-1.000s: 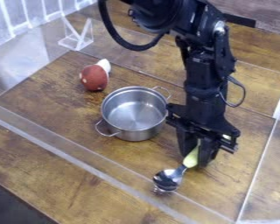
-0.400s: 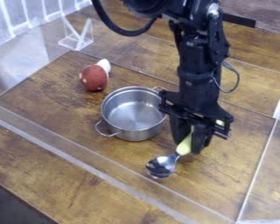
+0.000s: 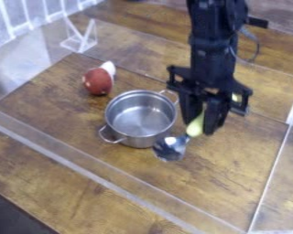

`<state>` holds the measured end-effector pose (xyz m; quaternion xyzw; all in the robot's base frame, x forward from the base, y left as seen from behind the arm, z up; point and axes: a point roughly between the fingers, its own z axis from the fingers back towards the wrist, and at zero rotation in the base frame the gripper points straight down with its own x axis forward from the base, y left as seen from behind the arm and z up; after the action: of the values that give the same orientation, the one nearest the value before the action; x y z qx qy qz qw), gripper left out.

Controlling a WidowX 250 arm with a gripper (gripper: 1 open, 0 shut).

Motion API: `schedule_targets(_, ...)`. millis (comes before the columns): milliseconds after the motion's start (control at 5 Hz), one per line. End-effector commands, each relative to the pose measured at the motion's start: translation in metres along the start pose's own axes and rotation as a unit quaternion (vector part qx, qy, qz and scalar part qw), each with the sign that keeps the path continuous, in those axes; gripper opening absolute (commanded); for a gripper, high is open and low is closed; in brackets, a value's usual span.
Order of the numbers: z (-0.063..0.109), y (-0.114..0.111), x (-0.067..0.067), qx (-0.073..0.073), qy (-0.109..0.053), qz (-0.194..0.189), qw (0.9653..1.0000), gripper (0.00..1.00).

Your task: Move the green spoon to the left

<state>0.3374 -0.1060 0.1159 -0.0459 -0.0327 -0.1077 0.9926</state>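
The steel pot (image 3: pixel 140 119) occupies the table (image 3: pixel 63 164) centre and blocks the direct path leftward from the gripper (image 3: pixel 198 125), which is clamped on the green spoon (image 3: pixel 186 135). The spoon bowl hangs just beside the pot rim. A red rounded object (image 3: pixel 99 81) sits behind-left of the pot. Bare wood lies open along the front edge and front-left of the pot.
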Motion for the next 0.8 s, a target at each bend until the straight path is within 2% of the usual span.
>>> schedule_targets(0,0.055,0.013,-0.002,0.01,-0.058,-0.006,0.9982,0.0)
schedule_targets(200,0.052,0.022,-0.013,0.015,-0.062,-0.014,0.9979,0.0)
schedule_targets(400,0.056,0.042,-0.025,0.036,-0.072,0.022,0.9966,0.0)
schedule_targets(600,0.052,0.077,-0.039,0.061,-0.06,0.066,0.9942,0.0)
